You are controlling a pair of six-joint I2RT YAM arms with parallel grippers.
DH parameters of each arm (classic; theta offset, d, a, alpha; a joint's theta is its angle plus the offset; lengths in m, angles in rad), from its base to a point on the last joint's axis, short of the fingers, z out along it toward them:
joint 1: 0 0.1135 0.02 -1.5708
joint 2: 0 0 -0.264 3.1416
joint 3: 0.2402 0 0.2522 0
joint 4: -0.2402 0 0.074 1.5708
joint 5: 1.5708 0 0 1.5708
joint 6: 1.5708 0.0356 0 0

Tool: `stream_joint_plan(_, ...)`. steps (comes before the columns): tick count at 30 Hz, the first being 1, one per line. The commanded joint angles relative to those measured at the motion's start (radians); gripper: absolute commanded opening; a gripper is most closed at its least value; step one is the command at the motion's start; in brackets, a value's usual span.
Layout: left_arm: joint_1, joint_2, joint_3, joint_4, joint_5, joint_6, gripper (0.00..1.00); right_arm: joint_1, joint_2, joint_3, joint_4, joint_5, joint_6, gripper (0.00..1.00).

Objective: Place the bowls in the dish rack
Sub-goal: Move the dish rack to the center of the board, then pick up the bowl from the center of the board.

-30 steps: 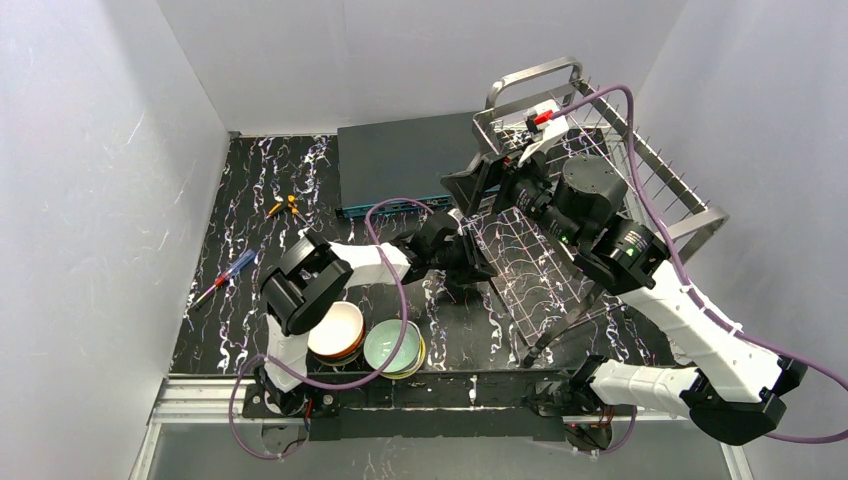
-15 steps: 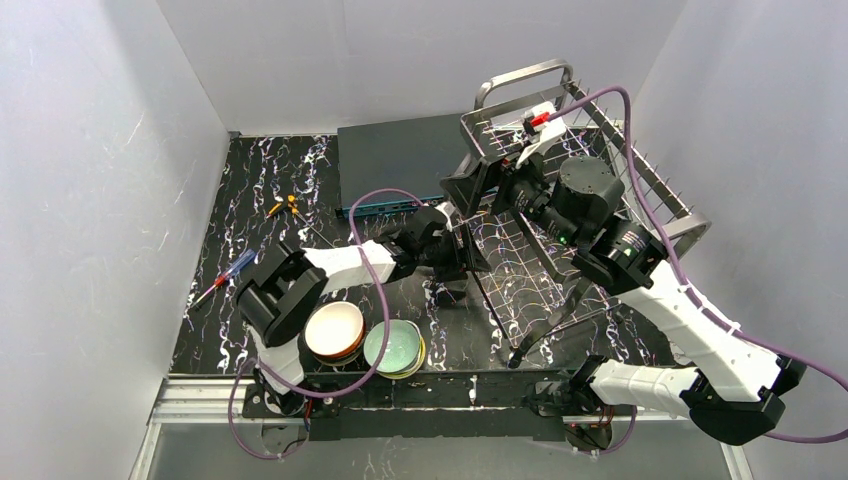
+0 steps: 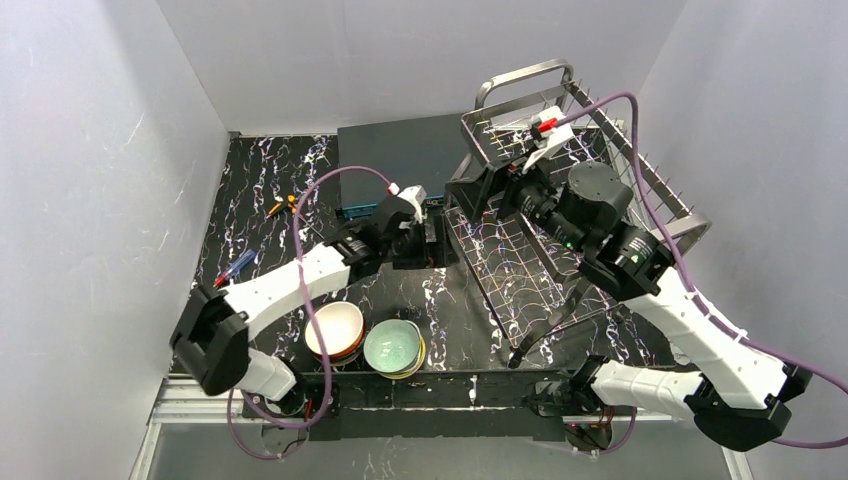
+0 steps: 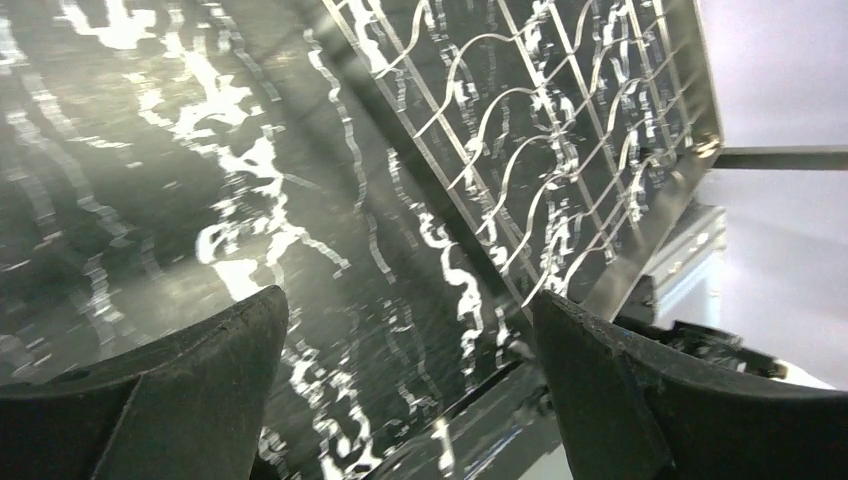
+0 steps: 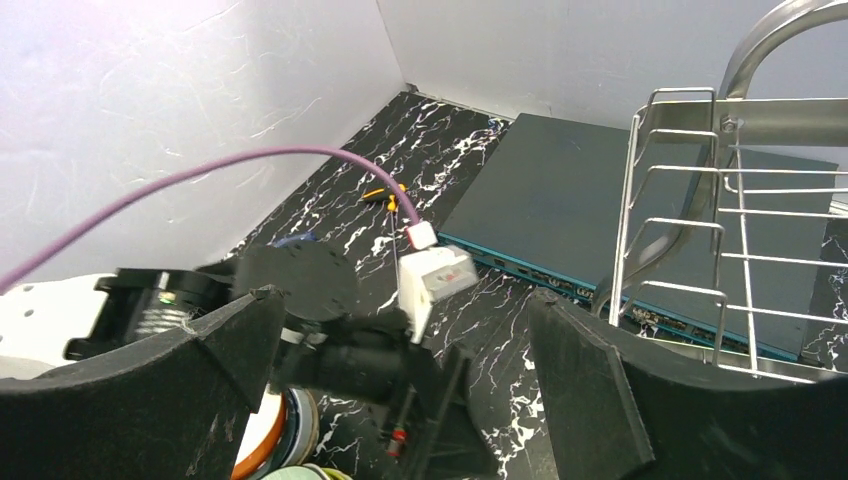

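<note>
The dish rack, a shiny steel wire basket, sits at the right of the table; its wire floor fills the upper right of the left wrist view, and its end frame shows in the right wrist view. Two stacks of bowls stand near the front edge: one topped by a white bowl with an orange-brown outside, one by a pale green bowl. My left gripper is open and empty, just left of the rack. My right gripper is open and empty over the rack's left end.
A flat dark-teal box lies behind the left gripper against the back wall. Orange-handled pliers and a red-and-blue screwdriver lie at the left. The left arm's purple cable loops above the table.
My left gripper has opened, let go of the rack's near-left edge and drawn back to the left. The rack shifted left earlier and now rests still.
</note>
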Motion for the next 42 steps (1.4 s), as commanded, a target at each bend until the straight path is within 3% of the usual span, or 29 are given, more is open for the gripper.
stream_joint_plan(1, 0.009, -0.146, 0.032, -0.299, -0.123, 0.197, 0.91, 0.0, -0.048, -0.019, 0.064, 0.021, -0.012, 0.99)
stream_joint_plan(9, 0.011, -0.345, 0.038, -0.626, -0.255, 0.247, 0.9, -0.001, -0.05, -0.03, 0.061, -0.007, -0.022, 0.99)
stream_joint_plan(20, 0.055, -0.528, 0.052, -0.839, -0.423, 0.188, 0.97, 0.0, 0.066, 0.093, 0.007, -0.185, -0.052, 0.99)
stream_joint_plan(29, 0.161, -0.564, 0.042, -0.899, -0.299, 0.137, 0.95, -0.001, 0.143, 0.17, -0.02, -0.26, -0.059, 0.99)
stream_joint_plan(36, 0.165, -0.614, 0.016, -0.911, -0.154, 0.127, 0.81, 0.0, 0.141, 0.134, 0.015, -0.274, -0.029, 0.99)
stream_joint_plan(42, 0.165, -0.561, 0.007, -0.915, -0.002, 0.152, 0.73, -0.001, 0.142, 0.106, 0.037, -0.284, -0.009, 0.99)
